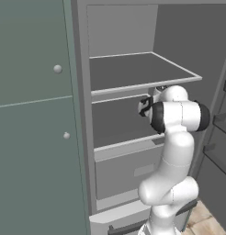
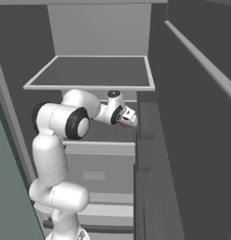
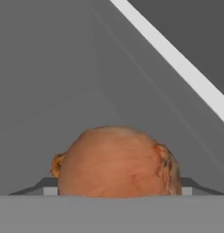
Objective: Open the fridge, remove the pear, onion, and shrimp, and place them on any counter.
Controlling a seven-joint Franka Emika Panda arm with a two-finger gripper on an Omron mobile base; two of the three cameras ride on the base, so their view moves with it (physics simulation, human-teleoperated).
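Onion (image 3: 114, 162) sits round between the claw (image 3: 117, 191) tips, rootlets sideways.

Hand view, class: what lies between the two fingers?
The onion, a round reddish-brown ball, sits between the fingers in the hand view, with grey fridge wall behind it.

One fridge (image 1: 124, 73) stands open, with two shelves visible inside, one above the other, and one drawer (image 1: 128, 170) below them. One onion (image 3: 116, 164) shows in the hand view, reddish-brown and round. To the left stands one grey-green cabinet (image 1: 32, 114) with two round knobs (image 1: 58, 69), one upper and one lower. The open fridge door at right carries several bins, too indistinct to count.
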